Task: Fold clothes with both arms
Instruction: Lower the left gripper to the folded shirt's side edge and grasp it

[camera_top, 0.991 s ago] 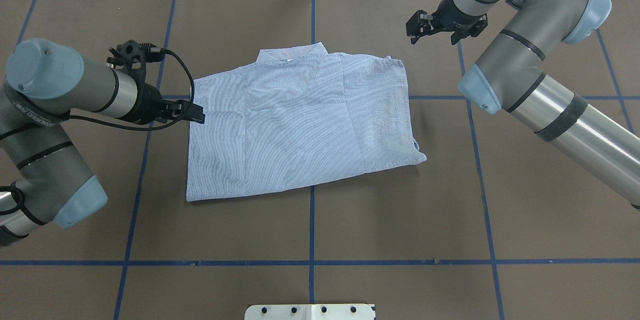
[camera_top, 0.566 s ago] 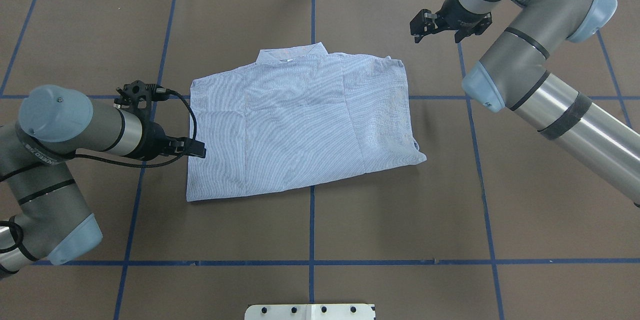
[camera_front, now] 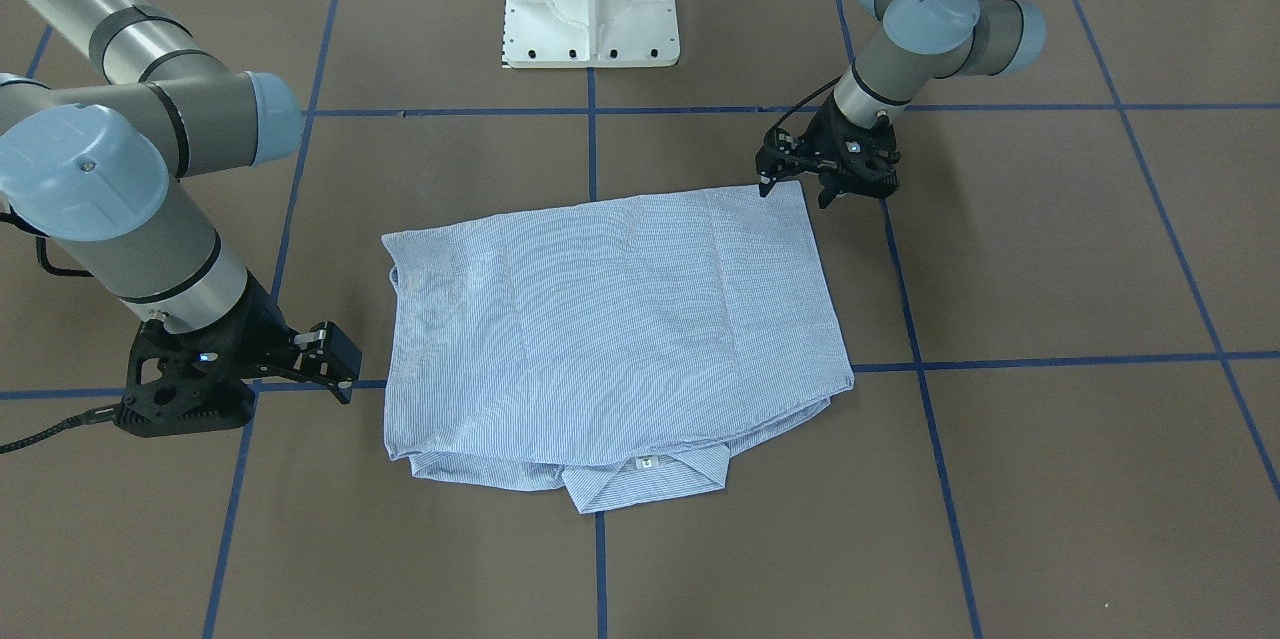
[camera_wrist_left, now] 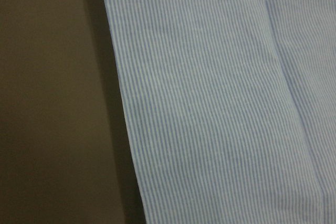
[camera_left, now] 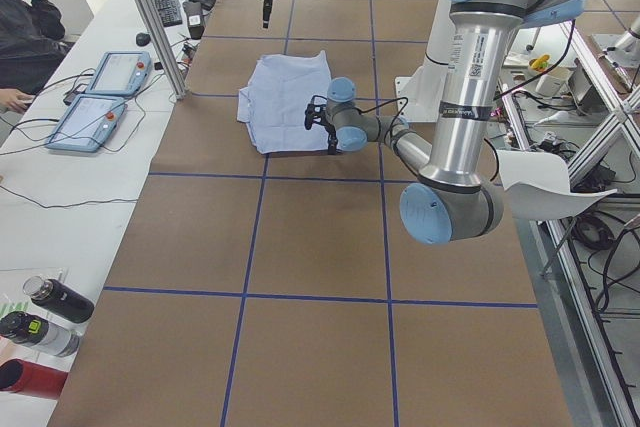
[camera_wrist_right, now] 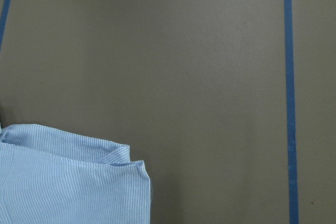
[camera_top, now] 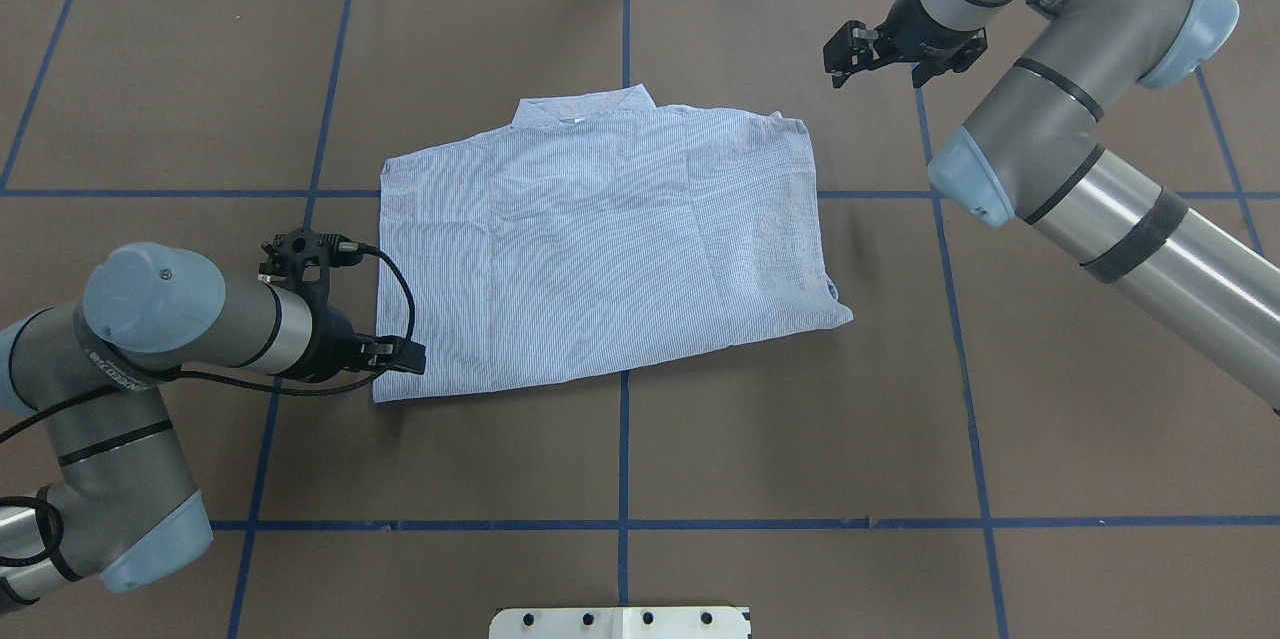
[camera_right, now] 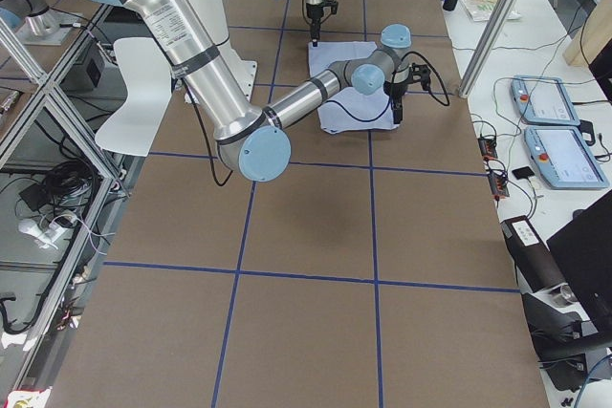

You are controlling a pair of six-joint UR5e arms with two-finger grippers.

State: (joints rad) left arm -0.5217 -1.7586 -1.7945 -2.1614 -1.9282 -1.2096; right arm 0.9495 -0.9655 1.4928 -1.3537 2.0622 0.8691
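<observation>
Left tool (camera_top: 405,357) seemingly touching shirt (camera_top: 600,249); right tool (camera_top: 882,62) apart.

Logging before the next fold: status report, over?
Left end effector open, at near-left corner of light blue striped button shirt. Right end effector open, empty, beyond far-right corner. Shirt folded flat, collar far side. No obstacle seen.
</observation>
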